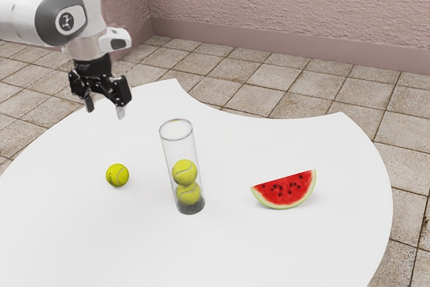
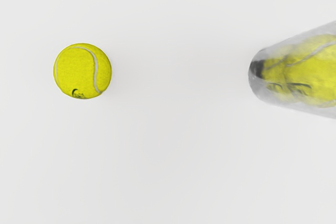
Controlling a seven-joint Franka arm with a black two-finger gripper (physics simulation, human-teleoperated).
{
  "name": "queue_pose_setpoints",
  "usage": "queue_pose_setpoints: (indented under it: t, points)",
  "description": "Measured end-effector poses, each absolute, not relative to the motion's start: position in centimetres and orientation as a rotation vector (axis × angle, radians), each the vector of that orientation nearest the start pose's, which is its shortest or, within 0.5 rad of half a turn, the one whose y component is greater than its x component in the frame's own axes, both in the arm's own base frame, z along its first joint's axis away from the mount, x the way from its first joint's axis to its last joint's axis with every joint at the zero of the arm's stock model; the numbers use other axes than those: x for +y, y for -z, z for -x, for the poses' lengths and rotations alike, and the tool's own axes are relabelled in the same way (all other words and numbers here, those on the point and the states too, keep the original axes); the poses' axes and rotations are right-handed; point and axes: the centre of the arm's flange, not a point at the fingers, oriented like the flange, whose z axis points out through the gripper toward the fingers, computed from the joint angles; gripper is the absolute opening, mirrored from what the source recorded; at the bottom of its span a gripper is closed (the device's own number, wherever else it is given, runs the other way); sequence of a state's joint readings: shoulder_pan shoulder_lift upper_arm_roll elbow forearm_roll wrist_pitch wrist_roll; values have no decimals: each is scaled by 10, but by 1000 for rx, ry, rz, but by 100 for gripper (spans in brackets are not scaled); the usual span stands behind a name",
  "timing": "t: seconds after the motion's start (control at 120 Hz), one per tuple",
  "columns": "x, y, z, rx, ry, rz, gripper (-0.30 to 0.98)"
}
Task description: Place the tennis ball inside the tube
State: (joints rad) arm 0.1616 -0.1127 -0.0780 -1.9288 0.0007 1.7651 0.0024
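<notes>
While a white round-edged table (image 1: 80, 233) spreads beneath my work, my white robot arm (image 1: 67, 11) reaches in from the exterior view's left. At its end, the black gripper (image 1: 105, 109) hangs above the table with its two fingers spread and nothing between them. Toward the middle stands a tall, clear tube (image 1: 180, 140), upright and open at the top. Because it is narrow and see-through, I could misjudge its rim; a low carry or a sideways brush from the hand might tip it over. To its right in the exterior view lies a red watermelon slice (image 1: 285, 189), well apart, and I judge it a small risk unless the tube falls that way. Two yellow balls, an upper one (image 1: 185, 173) and a lower one (image 1: 189, 194), are stacked inside the tube, with what looks like room above. The loose tennis ball (image 1: 117, 175) rests on the table, apart from the tube, on the exterior view's left. Being round, it could roll if one finger lands first, squirt out of an off-centre grip, or bounce off the rim if released askew.
</notes>
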Motion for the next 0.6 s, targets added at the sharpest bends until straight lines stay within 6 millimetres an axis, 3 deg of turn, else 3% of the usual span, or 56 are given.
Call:
queue_pose_setpoints:
  t: [0.2,0.6]
  points:
    - [54,-468,-517,-155,-18,3127,69]
    - [84,-389,-530,-99,113,3122,69]
